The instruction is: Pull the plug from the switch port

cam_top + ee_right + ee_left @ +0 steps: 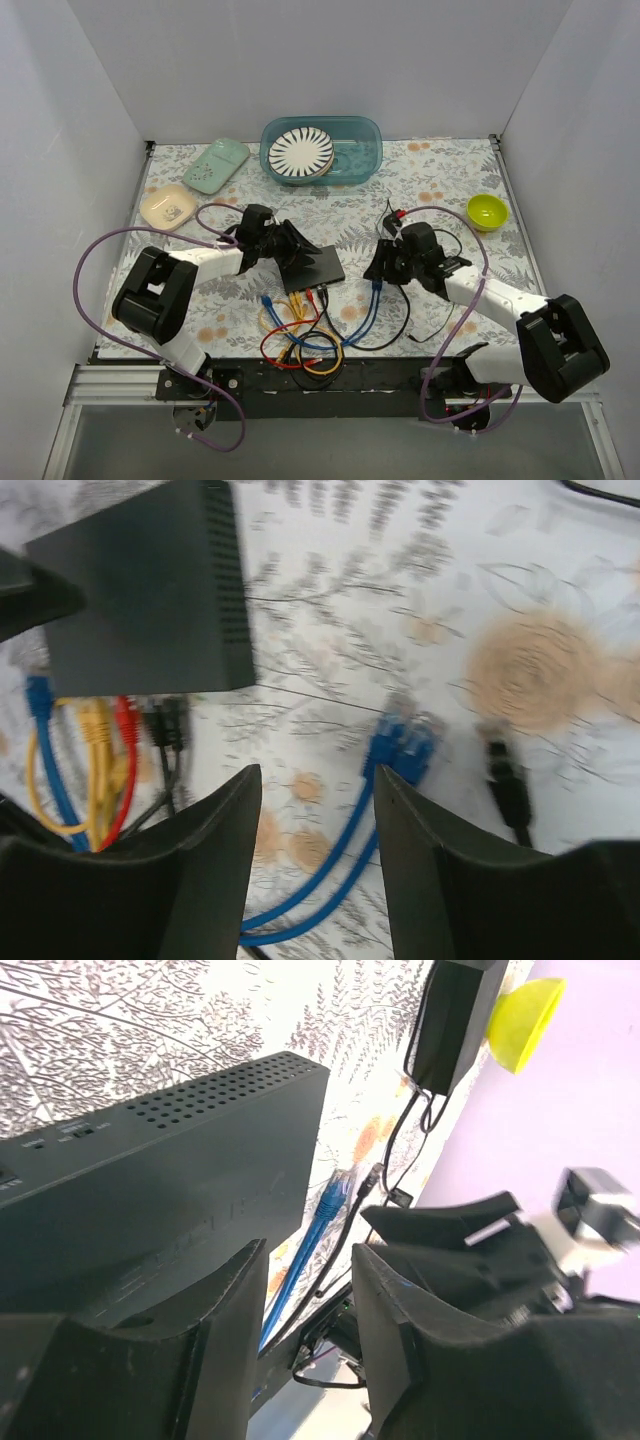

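The black switch [315,267] lies at mid-table; yellow, red and black plugs [100,725] sit in its near edge. It also shows in the right wrist view [150,590]. Two blue plugs [403,746] lie loose on the cloth to its right, out of any port. My left gripper [285,250] is open at the switch's left side, one finger [215,1330] resting against the switch body [170,1180], nothing between the jaws. My right gripper [385,265] is open and empty, hovering just above the loose blue plugs, which show between the fingers in the right wrist view.
A tangle of coloured cables [305,335] lies at the near edge. A loose black plug [505,770] lies right of the blue ones. A teal basin [365,150] with a striped plate, a green dish [215,165], a beige dish [168,207] and a yellow bowl [487,211] stand at the back.
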`<state>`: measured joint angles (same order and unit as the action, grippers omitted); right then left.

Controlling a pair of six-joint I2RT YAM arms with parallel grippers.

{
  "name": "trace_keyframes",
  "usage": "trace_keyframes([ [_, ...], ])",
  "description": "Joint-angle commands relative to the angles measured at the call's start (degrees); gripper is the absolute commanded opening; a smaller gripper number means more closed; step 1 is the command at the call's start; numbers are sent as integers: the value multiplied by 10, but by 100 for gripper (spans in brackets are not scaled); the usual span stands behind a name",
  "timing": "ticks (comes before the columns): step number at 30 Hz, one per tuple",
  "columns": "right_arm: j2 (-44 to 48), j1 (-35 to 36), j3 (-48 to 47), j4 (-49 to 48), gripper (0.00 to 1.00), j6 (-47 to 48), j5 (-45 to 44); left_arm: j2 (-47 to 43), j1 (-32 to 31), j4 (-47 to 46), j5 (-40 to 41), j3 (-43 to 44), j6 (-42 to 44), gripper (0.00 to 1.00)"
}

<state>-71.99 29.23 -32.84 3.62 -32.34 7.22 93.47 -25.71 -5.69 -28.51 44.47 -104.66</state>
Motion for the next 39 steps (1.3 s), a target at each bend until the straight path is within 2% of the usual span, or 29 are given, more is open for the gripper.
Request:
trace_keyframes([
  [1, -50, 40, -52, -84, 56, 4, 84, -27, 10, 22, 7, 13, 14, 39],
  [5, -115, 66, -51, -145, 52, -23, 152, -24, 15, 48, 14, 10, 19, 40],
  [11, -206, 74, -43, -219, 45, -67, 204, -15, 22, 77, 14, -4, 24, 39],
  [15, -243, 75, -48, -261, 45, -97, 225, -19, 24, 77, 11, -24, 22, 39],
  [17, -263, 74, -54, -275, 49, -105, 234, -19, 23, 79, 10, -27, 24, 39],
  [20, -286, 75, -77, -278, 52, -116, 232, -20, 26, 82, 9, -32, 26, 39],
  [29, -290, 75, -78, -275, 49, -132, 187, -22, 27, 84, 7, -36, 24, 39],
  [34, -280, 75, -33, -341, 47, -224, 147, -22, 27, 80, -1, -41, 24, 39],
  [39, -297, 77, -31, -369, 46, -265, 128, -28, 27, 73, -8, -58, 24, 38],
])
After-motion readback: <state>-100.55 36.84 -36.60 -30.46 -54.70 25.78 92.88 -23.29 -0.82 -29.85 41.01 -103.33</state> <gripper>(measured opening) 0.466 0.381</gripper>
